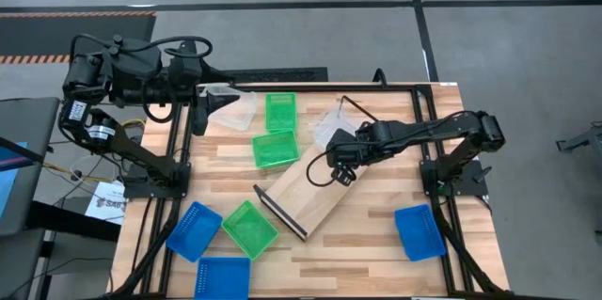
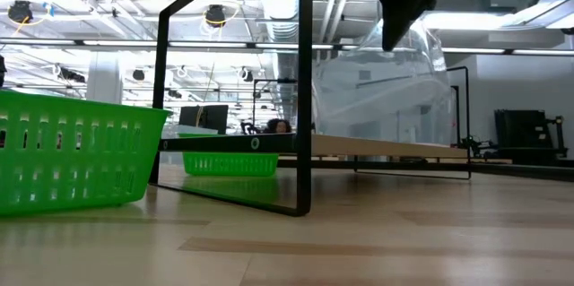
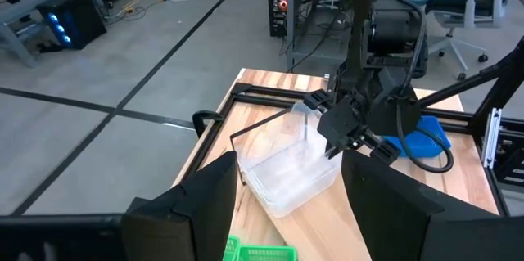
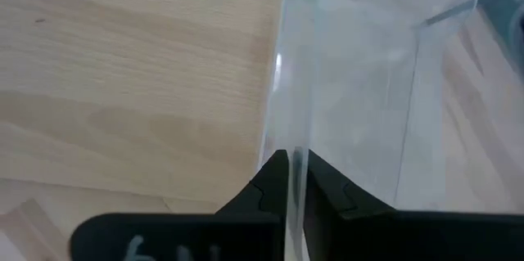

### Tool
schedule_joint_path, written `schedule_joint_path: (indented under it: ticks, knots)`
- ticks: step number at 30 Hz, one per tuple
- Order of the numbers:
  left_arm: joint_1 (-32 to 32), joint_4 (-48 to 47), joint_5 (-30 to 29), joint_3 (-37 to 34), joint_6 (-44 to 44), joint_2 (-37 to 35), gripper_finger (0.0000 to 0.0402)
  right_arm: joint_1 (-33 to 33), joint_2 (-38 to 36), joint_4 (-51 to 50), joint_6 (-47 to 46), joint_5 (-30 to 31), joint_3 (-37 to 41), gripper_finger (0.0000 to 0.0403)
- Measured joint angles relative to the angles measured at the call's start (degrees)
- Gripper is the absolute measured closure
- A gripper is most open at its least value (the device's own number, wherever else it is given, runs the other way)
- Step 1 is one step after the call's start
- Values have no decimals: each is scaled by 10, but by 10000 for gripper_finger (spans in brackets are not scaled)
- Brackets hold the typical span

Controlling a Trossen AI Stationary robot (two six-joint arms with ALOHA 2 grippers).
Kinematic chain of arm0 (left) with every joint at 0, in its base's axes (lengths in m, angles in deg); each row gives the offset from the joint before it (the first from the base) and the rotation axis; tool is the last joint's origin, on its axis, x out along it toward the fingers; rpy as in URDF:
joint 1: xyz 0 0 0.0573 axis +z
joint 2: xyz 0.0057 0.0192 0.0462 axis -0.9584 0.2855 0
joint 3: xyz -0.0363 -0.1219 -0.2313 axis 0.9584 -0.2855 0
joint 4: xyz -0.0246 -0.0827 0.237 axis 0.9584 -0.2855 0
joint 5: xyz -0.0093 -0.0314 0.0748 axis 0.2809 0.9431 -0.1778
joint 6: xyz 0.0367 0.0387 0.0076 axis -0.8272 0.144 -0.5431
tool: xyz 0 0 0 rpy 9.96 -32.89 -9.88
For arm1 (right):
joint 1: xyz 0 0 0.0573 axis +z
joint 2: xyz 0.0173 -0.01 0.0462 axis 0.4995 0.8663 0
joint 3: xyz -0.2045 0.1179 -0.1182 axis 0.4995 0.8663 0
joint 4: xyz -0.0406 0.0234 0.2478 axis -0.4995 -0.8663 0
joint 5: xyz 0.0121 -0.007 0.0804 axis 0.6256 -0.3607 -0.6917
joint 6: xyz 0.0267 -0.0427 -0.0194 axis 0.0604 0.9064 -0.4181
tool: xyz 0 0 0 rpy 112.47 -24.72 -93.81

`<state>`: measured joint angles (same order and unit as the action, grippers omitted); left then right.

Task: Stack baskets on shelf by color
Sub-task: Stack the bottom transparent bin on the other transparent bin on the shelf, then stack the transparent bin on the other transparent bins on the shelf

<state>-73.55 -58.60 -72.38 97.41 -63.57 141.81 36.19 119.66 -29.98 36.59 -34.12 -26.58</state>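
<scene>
Fingers of my right gripper point(image 4: 293, 181): pinched on wall of clear basket point(image 4: 360, 73), over far end of shelf point(image 1: 310, 197). Keep level, set down squarely. Left gripper point(image 1: 209, 100): spread, idle by another clear basket point(image 1: 235, 110).
</scene>
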Motion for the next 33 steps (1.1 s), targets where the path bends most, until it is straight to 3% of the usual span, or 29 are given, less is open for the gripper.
schedule_joint_path:
  ticks: [8,15,19,24,33]
  knots:
    - [0,0,0,0,0,0,192,5,0,9,6,4,0,396]
    - [0,0,0,0,0,0,192,5,0,9,-27,13,1,390]
    - [0,0,0,0,0,0,192,5,-1,21,-39,10,22,371]
    - [0,0,0,0,0,0,192,7,-1,61,-44,-40,69,337]
    - [0,0,0,0,0,0,192,3,-1,73,-46,-42,84,273]
